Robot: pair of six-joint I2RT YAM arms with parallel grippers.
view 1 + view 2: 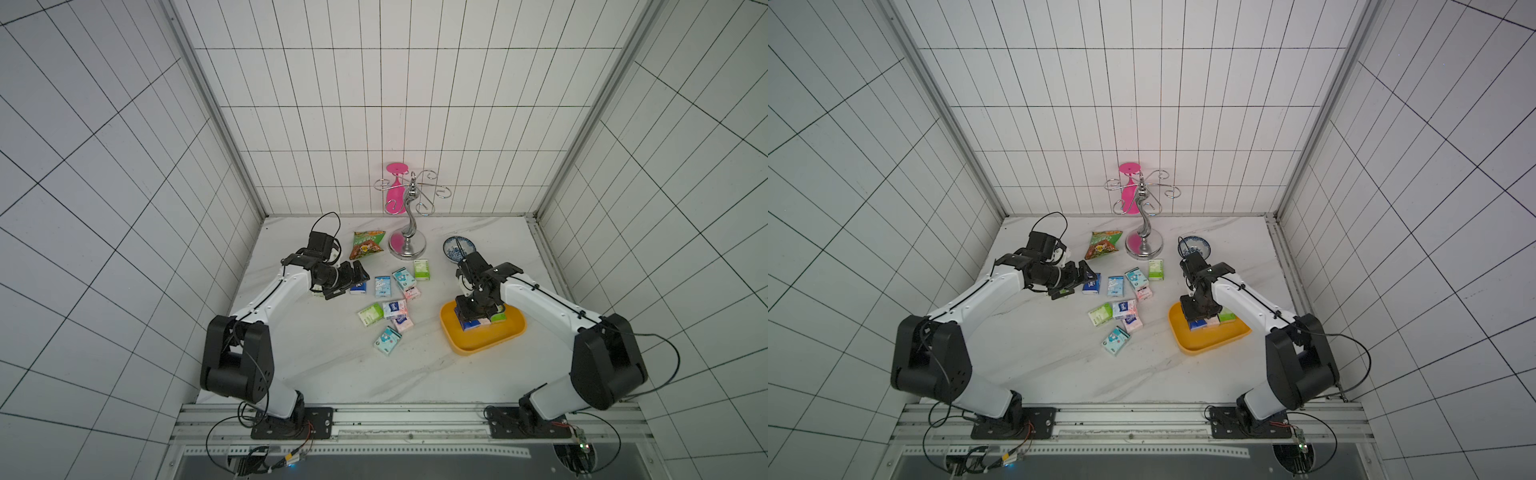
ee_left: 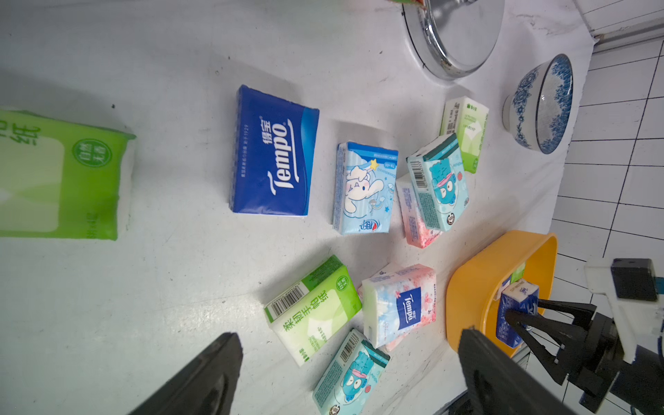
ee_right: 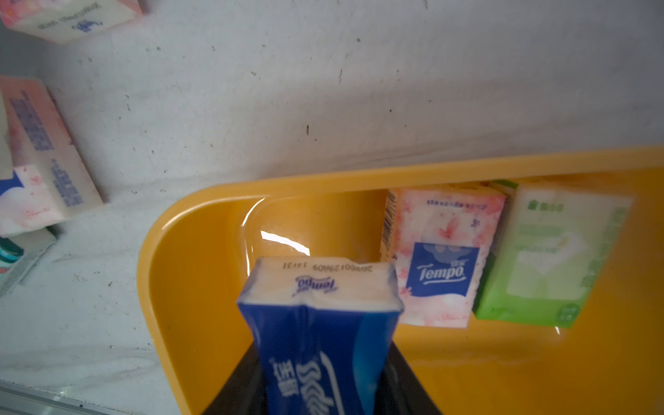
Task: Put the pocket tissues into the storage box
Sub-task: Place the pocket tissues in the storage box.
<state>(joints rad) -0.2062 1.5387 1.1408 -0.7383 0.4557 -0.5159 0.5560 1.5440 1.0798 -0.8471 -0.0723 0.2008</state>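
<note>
Dark blue Tempo packet (image 3: 321, 323) held over the storage box (image 1: 482, 345)
Pinched by the right jaws; left jaws are spread wide; a pink packet (image 3: 445, 258) and a green packet (image 3: 549, 251) lie inside the box.

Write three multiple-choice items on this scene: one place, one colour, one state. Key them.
1. The packet in the right gripper is held over: A the storage box; B the bowl; C the snack bag.
2. That packet is: A pink; B dark blue; C green.
3. The left gripper is: A shut on a packet; B shut on the bowl; C open and empty.
Key: A, the yellow rim lies beneath it; B, a blue wrapper shows between the jaws; C, its jaws stand wide with nothing gripped.
</note>
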